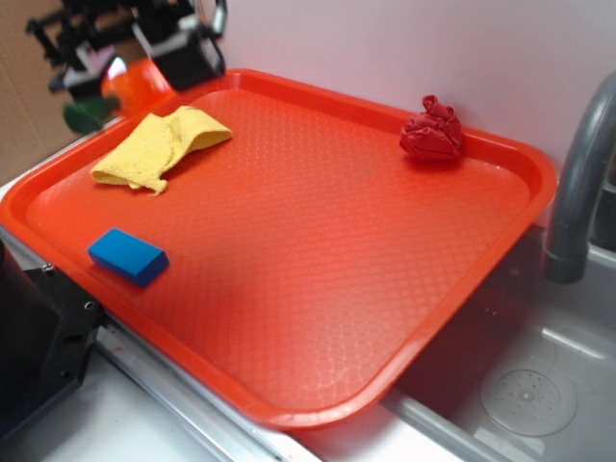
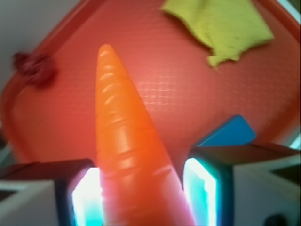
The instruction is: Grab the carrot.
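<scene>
The carrot (image 1: pixel 135 85) is glossy orange with a dark green stub (image 1: pixel 89 115). It hangs at the far left corner of the scene, above the edge of the orange tray (image 1: pixel 318 289). My gripper (image 1: pixel 144 60) is shut on it. In the wrist view the carrot (image 2: pixel 124 141) runs up between my two fingers, tip pointing away, and my gripper (image 2: pixel 141 197) holds its thick end. The tray lies well below it.
A blue block (image 1: pixel 128 256) lies at the tray's near left and also shows in the wrist view (image 2: pixel 228 134). A yellow cloth (image 1: pixel 159 144) lies at the far left and a crumpled red cloth (image 1: pixel 432 130) at the far right. A grey faucet (image 1: pixel 577 192) and sink (image 1: pixel 529 385) are on the right.
</scene>
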Robot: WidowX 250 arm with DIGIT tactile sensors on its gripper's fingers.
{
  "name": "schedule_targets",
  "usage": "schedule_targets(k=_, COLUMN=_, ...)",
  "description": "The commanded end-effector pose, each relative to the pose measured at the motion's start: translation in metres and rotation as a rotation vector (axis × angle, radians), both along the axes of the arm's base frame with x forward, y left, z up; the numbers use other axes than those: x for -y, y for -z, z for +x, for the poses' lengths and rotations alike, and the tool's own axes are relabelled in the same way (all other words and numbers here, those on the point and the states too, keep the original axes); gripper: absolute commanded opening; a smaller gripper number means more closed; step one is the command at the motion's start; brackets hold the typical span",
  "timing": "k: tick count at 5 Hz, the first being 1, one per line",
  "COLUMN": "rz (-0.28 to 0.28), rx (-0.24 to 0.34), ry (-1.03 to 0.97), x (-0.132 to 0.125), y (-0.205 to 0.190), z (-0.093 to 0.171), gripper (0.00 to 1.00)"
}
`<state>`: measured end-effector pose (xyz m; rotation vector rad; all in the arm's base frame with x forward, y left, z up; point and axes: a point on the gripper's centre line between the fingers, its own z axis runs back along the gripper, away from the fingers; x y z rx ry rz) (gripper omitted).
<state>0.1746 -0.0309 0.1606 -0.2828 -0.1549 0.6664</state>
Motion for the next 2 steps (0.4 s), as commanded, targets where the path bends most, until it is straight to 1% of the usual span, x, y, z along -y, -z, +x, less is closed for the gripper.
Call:
schedule_targets(k=1, rz=0.022, rx=0.034, ry=0.272, x=-0.0148, y=-0.0554, z=0.0146, gripper=0.0)
schedule_targets(k=2, rz=0.059, rx=0.046, ry=0.24, x=-0.014, y=-0.0524, z=0.0151, gripper=0.0)
